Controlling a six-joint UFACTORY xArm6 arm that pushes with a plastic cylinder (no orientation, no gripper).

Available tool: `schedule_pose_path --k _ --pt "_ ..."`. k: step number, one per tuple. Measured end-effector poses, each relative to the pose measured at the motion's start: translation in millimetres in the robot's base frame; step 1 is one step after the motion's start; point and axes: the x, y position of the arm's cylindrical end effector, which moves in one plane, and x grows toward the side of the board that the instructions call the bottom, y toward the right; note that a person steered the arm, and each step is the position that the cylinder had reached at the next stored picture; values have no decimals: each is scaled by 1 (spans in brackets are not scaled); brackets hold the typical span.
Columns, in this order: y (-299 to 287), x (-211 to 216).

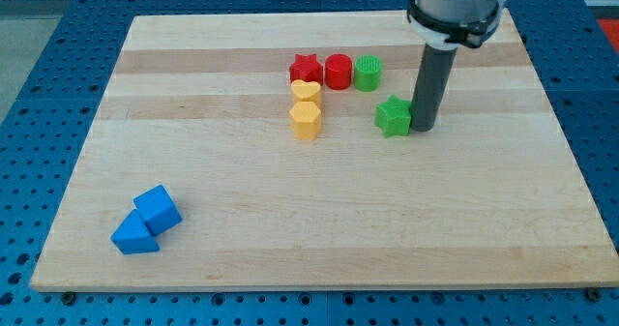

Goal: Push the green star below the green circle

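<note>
Camera view: the robot's rod comes down from the view's top right, and its tip (pixel 423 128) rests on the board (pixel 193 171), touching the right side of the green star (pixel 394 116). There are no jaws to open or close; the rod simply presses against the star's flank. The star sits below and slightly right of the green circle (pixel 368 74), close to it but apart. The circle is the right end of a row with the red circle (pixel 338 72) and red star (pixel 306 70); a yellow heart (pixel 306 92) and yellow hexagon (pixel 306 120) stand beneath the red star. Two blue blocks (pixel 145 222) lie together at the view's lower left.

The task looks nearly done: the star needs only a short nudge toward the view's left to sit squarely under the circle. A good push would be slow and level, through the star's centre so it does not spin, stopping well short of the hexagon and without drifting up into the circle.
</note>
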Motion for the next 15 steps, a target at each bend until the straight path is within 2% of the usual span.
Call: schedule_pose_path --k 6,11,13,15 --pt "-42 10" --pt "-30 -5" --pt "-41 45" --pt "-74 43"
